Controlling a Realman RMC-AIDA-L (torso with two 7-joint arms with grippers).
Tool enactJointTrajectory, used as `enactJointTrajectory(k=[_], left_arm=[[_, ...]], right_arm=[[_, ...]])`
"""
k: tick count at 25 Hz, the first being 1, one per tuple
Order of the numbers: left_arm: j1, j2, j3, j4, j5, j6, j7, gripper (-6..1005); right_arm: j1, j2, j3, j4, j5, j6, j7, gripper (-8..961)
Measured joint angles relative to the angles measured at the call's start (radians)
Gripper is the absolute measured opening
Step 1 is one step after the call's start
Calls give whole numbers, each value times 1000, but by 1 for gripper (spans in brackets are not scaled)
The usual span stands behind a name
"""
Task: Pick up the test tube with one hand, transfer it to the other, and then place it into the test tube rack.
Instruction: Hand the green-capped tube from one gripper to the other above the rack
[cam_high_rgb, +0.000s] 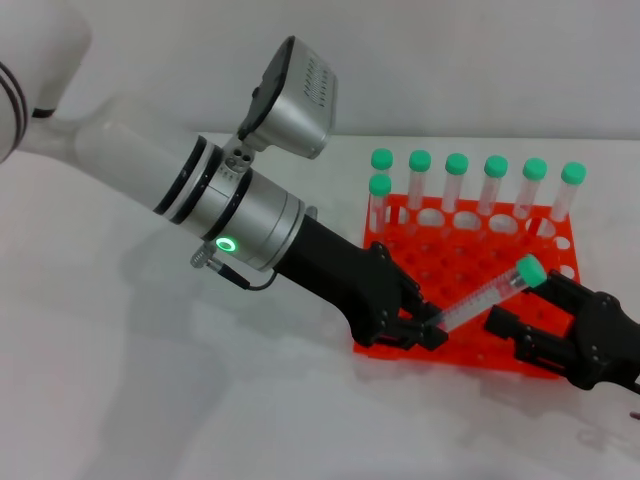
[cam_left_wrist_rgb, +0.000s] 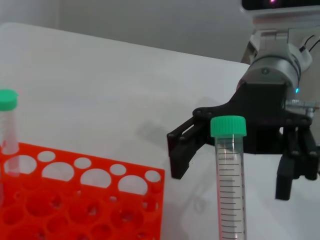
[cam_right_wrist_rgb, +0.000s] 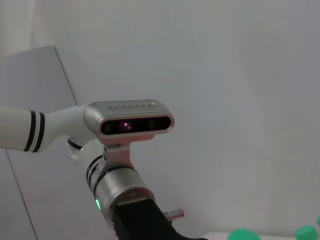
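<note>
The test tube rack (cam_high_rgb: 470, 290), bright orange-red with a grid of round holes, stands on the white table (cam_high_rgb: 150, 400), and everything else is placed against it. Seven capped tubes (cam_high_rgb: 457, 180) stand upright in it, six along its far row and one just in front of that row's left end. The left gripper (cam_high_rgb: 425, 328), black, on the thick white and silver arm with the glowing green ring (cam_high_rgb: 228, 244), reaches in over the rack's near left corner; its jaws are clamped on the lower end of the test tube (cam_high_rgb: 485, 293). The tube lies tilted above the rack's near rows, bottom end down at the left gripper and its green cap (cam_high_rgb: 530, 270) raised toward the rack's right side. The right gripper (cam_high_rgb: 535, 310) sits at the rack's near right corner with its jaws spread wide; one finger is just beside the cap and the other lies below the tube, and neither is closed on it. In the left wrist view the tube (cam_left_wrist_rgb: 228, 180) stands in the foreground with the right gripper (cam_left_wrist_rgb: 235, 165) behind it, fingers parted on either side, and the rack (cam_left_wrist_rgb: 75, 200) lies beside it.
</note>
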Motion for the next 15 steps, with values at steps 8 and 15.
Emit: enactJointTrajectory(k=[8,15], left_arm=[[7,-1,0,14,4,-1,-4,198],[7,-1,0,17,18,-23,-14,199]], right_arm=[[-1,16,1,-1,-3,23,-1,825],[0,20,2,-3,-3,25,-1,618]])
